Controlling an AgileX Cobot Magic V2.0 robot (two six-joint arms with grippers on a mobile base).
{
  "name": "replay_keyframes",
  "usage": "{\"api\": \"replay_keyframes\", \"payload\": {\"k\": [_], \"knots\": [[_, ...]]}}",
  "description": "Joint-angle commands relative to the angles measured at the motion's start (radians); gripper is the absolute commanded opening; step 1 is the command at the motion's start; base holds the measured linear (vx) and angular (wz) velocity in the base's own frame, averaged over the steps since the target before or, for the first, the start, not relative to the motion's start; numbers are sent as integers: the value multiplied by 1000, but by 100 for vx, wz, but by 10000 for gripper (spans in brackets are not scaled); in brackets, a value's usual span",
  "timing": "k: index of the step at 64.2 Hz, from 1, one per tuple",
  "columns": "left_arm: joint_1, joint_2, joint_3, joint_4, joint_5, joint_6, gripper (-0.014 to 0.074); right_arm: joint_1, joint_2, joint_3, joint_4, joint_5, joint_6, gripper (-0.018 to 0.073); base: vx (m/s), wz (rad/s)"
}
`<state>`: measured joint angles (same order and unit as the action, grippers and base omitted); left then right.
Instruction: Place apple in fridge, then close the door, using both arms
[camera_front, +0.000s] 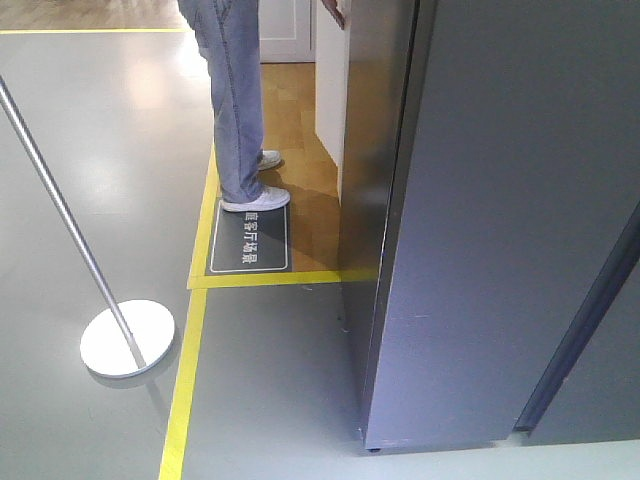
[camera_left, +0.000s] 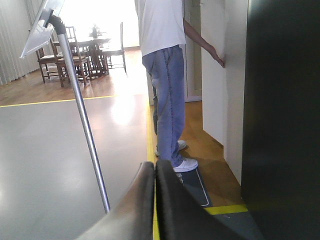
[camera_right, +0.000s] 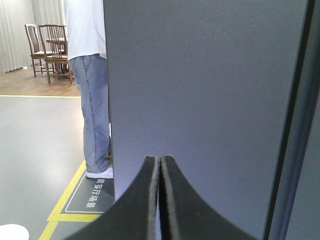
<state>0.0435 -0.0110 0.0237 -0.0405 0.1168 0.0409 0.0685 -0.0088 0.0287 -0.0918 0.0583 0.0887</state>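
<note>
Facing the fridge (camera_front: 500, 250) from a distance, both grippers pressed together with nothing between them, and no apple showing in any view.

Front camera mostly gets the dark grey fridge side filling the right half, with a thin dark gap down its far right edge; can't tell if that's the door seam. Left gripper (camera_left: 154, 172) has its fingers flat against each other, pointing past the slanting silver pole (camera_left: 85, 125) at a person (camera_left: 167, 75) in jeans and white sneakers, who has a hand on a white panel (camera_left: 215, 75). Right gripper (camera_right: 160, 167) is closed the same way, pointing at the grey fridge wall from a distance. Yellow floor tape (camera_front: 185, 380) runs along the floor, and a grey floor mat (camera_front: 250, 240) with white lettering sits by the person's feet. The pole's round white base (camera_front: 127, 338) sits on the grey floor.
</note>
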Motion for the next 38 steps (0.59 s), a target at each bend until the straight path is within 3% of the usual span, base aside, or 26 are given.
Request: {"api": "replay_keyframes", "payload": {"k": [1, 38], "knots": [[-3, -15, -17, -9, -75, -3, -6, 0, -16, -3, -7, -72, -9, -6, 0, 0], [-3, -15, -17, -9, -75, -3, -6, 0, -16, -3, -7, -72, -9, -6, 0, 0]]}}
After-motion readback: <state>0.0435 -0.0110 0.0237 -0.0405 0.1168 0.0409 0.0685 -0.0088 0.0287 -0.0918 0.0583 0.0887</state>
